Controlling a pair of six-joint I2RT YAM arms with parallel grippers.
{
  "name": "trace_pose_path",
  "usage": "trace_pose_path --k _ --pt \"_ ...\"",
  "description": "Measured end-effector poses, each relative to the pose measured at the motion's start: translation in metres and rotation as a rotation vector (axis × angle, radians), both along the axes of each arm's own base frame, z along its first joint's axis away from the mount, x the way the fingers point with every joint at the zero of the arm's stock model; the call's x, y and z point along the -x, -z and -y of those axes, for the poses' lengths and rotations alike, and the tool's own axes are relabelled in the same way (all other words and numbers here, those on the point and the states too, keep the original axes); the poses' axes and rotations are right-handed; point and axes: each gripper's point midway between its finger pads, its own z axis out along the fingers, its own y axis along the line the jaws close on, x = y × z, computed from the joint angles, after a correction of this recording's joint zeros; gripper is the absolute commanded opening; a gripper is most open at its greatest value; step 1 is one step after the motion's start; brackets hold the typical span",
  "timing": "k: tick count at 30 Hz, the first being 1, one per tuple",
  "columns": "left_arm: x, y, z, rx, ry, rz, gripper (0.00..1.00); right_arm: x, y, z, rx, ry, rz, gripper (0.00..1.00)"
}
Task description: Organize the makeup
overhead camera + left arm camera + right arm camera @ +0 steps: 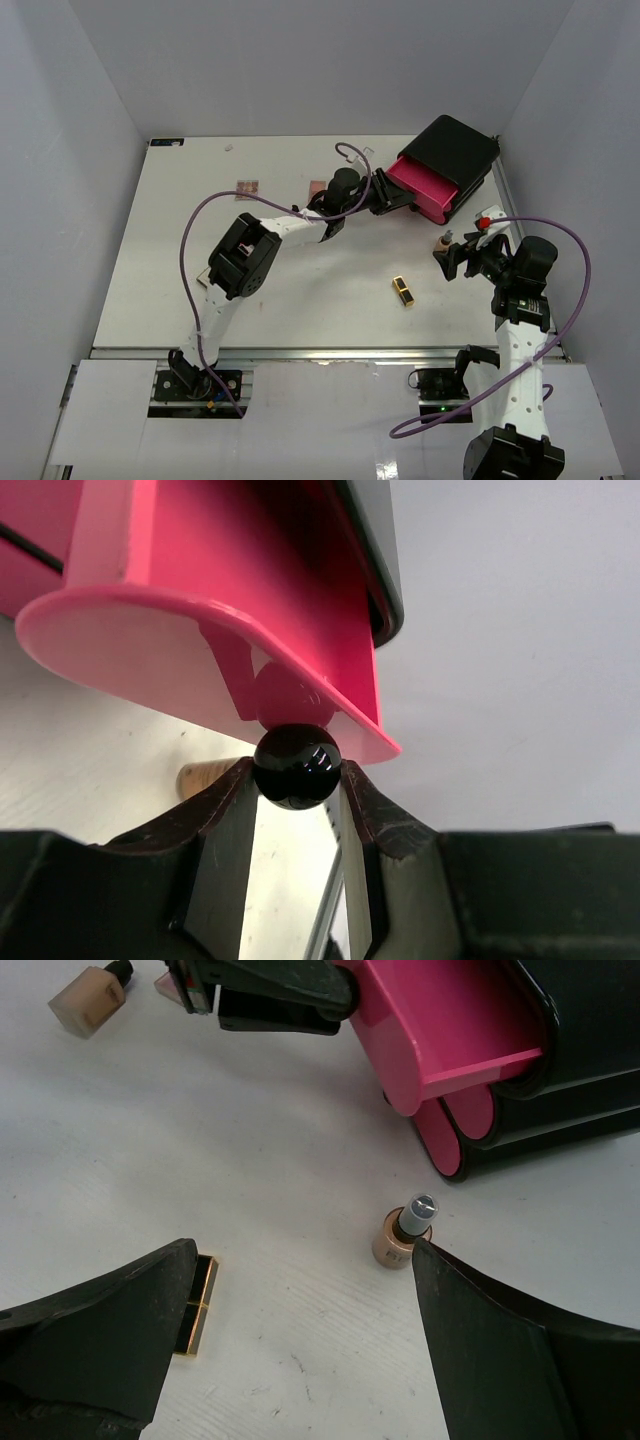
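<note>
Top external view: caught the job barely begun. Showed the top pink drawer (425, 190) of the black box (455, 148) drawn partway out, nothing visible inside it. Left loose on the table (150, 290): a black-and-gold lipstick (403, 291) near the middle, a small tan bottle (441, 241) just beside the right gripper (452, 258), a pink compact (247, 189) and a tan-pink palette (318, 188) toward the far edge. Had the left arm stretched across to the drawer front, the left gripper (392, 200) against it; kept the right arm folded near the right edge, its wrist turned inward.

Left wrist view: found the left gripper (296, 780) pinched on the black drawer knob (296, 766), fingers (225, 815) pressing it from both sides below the curved drawer (150, 650) front. Glimpsed a tan item (205, 777) behind, mostly hidden.

Right wrist view: showed the right gripper (300, 1250) spread wide and holding nothing, hovering above the table. Placed the upright tan bottle (400, 1240) just beside one finger (510, 1340) and the lipstick (197, 1305) half hidden by the other. Spotted a second tan bottle (88, 998) lying well apart, near the left gripper (270, 990). Judged every sorting move yet to come.
</note>
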Motion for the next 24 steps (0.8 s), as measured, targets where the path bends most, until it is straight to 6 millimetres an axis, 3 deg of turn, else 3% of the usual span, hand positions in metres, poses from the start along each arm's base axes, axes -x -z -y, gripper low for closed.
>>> trace_pose_path --k 6,11,15,19,24 --pt "0.021 0.001 -0.015 -0.024 0.028 0.014 0.34 -0.001 -0.002 0.002 0.001 0.005 0.009 0.94" --pt "0.024 0.003 -0.015 -0.024 0.043 0.017 0.71 0.000 -0.003 0.002 -0.005 -0.001 0.014 0.93" --pt "0.027 0.007 -0.016 -0.036 0.050 0.019 0.93 0.004 -0.006 -0.005 -0.018 -0.049 0.026 0.90" --pt "0.035 0.003 -0.024 -0.051 0.052 0.024 0.98 0.010 -0.010 -0.016 -0.030 -0.126 0.043 0.90" --pt "0.045 -0.021 -0.038 -0.046 0.054 0.066 0.98 0.011 -0.007 -0.020 -0.042 -0.169 0.034 0.91"
